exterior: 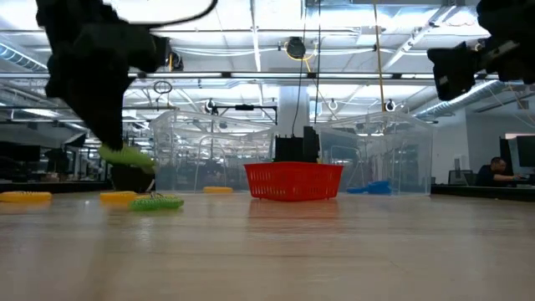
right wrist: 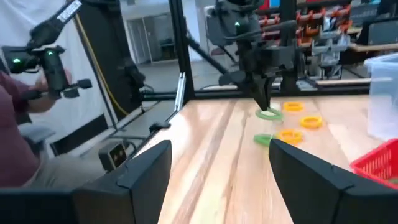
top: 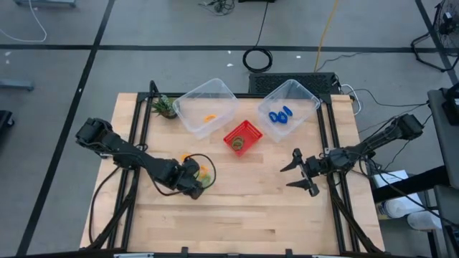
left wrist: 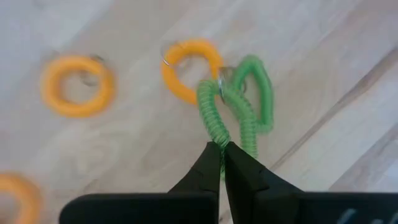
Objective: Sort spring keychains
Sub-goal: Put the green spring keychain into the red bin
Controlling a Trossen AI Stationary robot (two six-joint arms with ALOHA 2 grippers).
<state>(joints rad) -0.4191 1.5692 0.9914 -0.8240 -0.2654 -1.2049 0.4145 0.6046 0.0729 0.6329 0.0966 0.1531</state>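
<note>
My left gripper (top: 199, 177) is shut on a green spring keychain (left wrist: 214, 115) above the table's left middle; it also shows in the low view (exterior: 125, 155). A second green keychain (exterior: 156, 201) lies flat on the table just beside it. Three orange keychains (left wrist: 78, 85) (left wrist: 186, 65) (left wrist: 12, 196) lie flat on the wood around them. My right gripper (top: 301, 172) is open and empty at the table's right middle, clear of everything. My left gripper pinches the green keychain's coil (left wrist: 217, 138) between its two shut fingertips, at one end of the loop. The fingers come from above, pointing down. The loop hangs below the fingertips, lifted off the table, as the low view shows.
At the far side stand a clear bin (top: 188, 100) holding an orange keychain (top: 209, 118), a red basket (top: 242, 136) and a clear bin (top: 305, 97) holding blue keychains (top: 280, 115). A small green plant (top: 163, 107) stands at the far left. A person's sleeve shows beyond the table (right wrist: 15, 102).
</note>
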